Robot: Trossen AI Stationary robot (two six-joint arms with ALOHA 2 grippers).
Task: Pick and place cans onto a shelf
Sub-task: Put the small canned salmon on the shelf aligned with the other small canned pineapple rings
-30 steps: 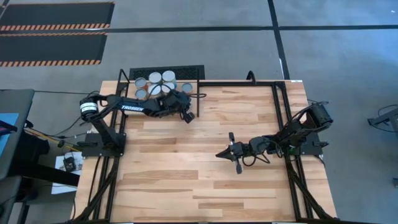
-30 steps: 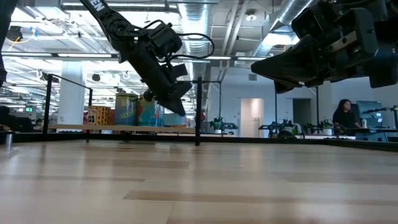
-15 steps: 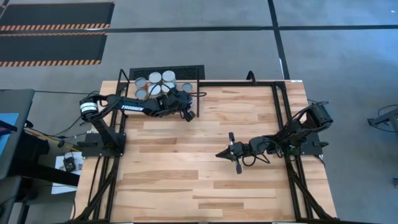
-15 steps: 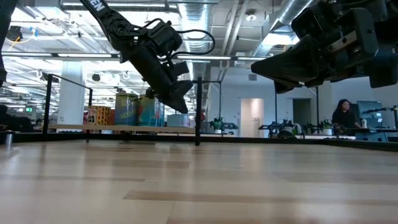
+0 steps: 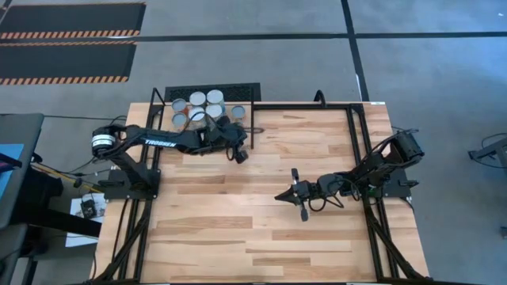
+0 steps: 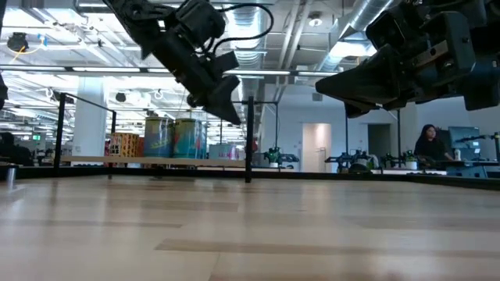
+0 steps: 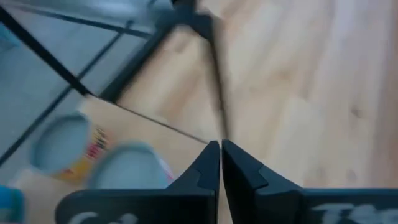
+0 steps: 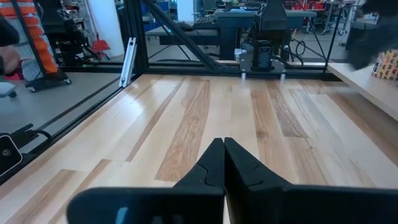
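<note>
A: Item 1, cans (image 5: 203,107). Qty approx. seven or eight, all clustered on the shelf (image 5: 245,112) at the table's (image 5: 261,206) far left corner. Tops silver or white. None seen loose on the table planks in the high view.

B: So progress = near done, by the look of it?

A: Judged so. No can is left on the table as far as the views show, and neither arm carries one.

B: Tools?

A: Left gripper (image 5: 240,152): fingers pressed together, empty, just off the shelf's near edge, above the table. The left wrist view confirms jaws meeting, nothing between. Right gripper (image 5: 296,194): also closed, empty, mid-table, well apart from the shelf.

B: Hidden or unclear?

A: Several pts. The left arm covers part of the cluster from above, so the exact count is uncertain. Low view shows only two cans (image 6: 172,138) clearly, the rest behind them or behind the arm. Left wrist view is blurred, labels unreadable. Whether any can is stacked: cannot tell. Shelf legs and height are not clear either.
</note>
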